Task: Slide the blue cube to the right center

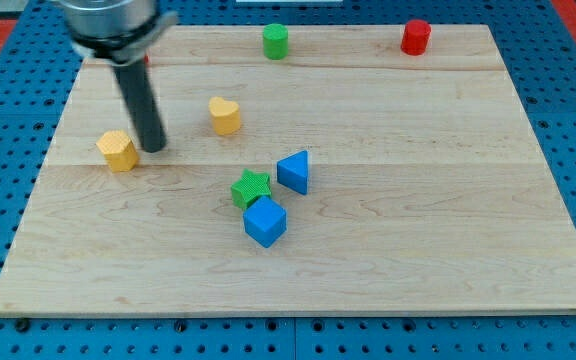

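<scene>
The blue cube [265, 222] lies a little left of the board's middle, toward the view's bottom. It touches a green star block [251, 188] at its upper left. A blue triangular block [294, 171] sits just above and right of the cube. My tip [154, 148] rests on the board at the view's left, right beside a yellow hexagonal block [117, 150]. The tip is well to the left of and above the blue cube, apart from it.
A yellow heart-shaped block [225, 115] lies right of the rod. A green cylinder [275, 41] and a red cylinder [415, 37] stand near the board's top edge. A bit of red shows behind the rod near the top left. The wooden board [448, 200] lies on a blue pegboard.
</scene>
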You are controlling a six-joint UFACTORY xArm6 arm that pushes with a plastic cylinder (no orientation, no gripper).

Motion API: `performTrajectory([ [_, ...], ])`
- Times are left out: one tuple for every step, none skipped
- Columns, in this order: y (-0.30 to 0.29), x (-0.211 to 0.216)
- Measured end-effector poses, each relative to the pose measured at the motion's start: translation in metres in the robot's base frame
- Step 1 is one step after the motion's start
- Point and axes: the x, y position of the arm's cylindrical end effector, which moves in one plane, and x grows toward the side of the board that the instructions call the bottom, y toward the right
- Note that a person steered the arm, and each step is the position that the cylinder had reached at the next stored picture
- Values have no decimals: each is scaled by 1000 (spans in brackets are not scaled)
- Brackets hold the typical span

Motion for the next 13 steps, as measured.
performTrajectory([
  [13, 0],
  [41, 65],
  [49, 109],
  [163, 109],
  [242, 103],
  [214, 124],
  [184, 157],
  [285, 134],
  [315, 82],
  [371, 53],
  [347, 98],
  [405, 98],
  [424, 64],
])
